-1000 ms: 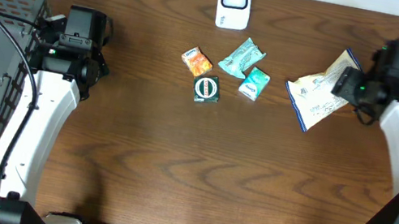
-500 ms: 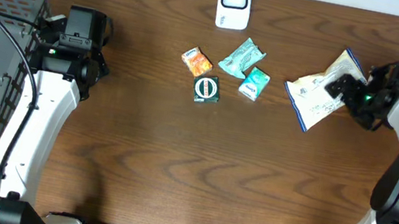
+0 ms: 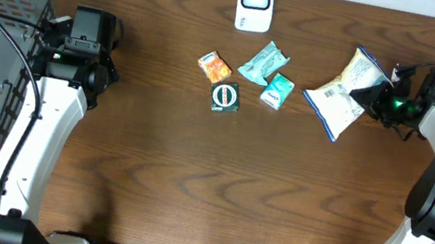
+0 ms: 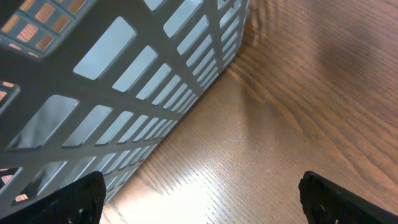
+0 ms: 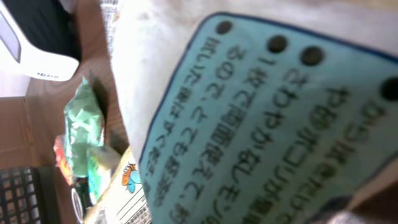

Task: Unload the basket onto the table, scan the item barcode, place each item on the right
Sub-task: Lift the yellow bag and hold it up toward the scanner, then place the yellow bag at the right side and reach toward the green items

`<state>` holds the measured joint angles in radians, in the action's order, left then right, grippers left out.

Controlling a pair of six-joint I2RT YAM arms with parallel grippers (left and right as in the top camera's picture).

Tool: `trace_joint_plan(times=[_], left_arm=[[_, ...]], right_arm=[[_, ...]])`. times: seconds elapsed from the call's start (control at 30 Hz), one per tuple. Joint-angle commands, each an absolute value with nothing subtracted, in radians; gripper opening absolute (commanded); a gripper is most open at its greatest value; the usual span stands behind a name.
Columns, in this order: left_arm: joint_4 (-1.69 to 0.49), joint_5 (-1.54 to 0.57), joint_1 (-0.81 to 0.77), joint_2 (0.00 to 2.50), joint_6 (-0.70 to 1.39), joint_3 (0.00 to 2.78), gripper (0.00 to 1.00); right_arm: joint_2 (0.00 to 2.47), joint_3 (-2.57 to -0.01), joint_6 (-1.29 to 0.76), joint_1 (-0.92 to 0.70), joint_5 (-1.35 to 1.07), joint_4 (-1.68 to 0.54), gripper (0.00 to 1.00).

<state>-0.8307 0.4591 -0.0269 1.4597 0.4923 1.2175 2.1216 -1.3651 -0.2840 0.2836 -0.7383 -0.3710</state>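
Right gripper [image 3: 373,96] pinches the right edge of the pack of cleaning wipes, a white pouch with blue border and Japanese print, on the table's right side, its arm stretched leftward. Left gripper [image 4: 199,200] gapes wide beside the basket [image 4: 124,93].

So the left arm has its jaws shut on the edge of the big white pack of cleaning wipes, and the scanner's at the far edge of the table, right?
No: the right gripper, not the left, has its jaws shut on the edge of the pack of cleaning wipes, as the overhead view shows. The scanner is at the far edge of the table.
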Motion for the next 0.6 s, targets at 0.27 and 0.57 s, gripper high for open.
trace_joint_plan(times=[0.27,0.57], left_arm=[[-0.833,0.483,-0.023,1.467,0.479,1.215,0.98],[-0.833,0.483,-0.023,1.467,0.479,1.215,0.98]], right_arm=[[1.736,-1.374,-0.244,0.186,-0.797,-0.36,0.01],[1.648,-1.374,-0.33,-0.083,-0.882,-0.179,0.01]])
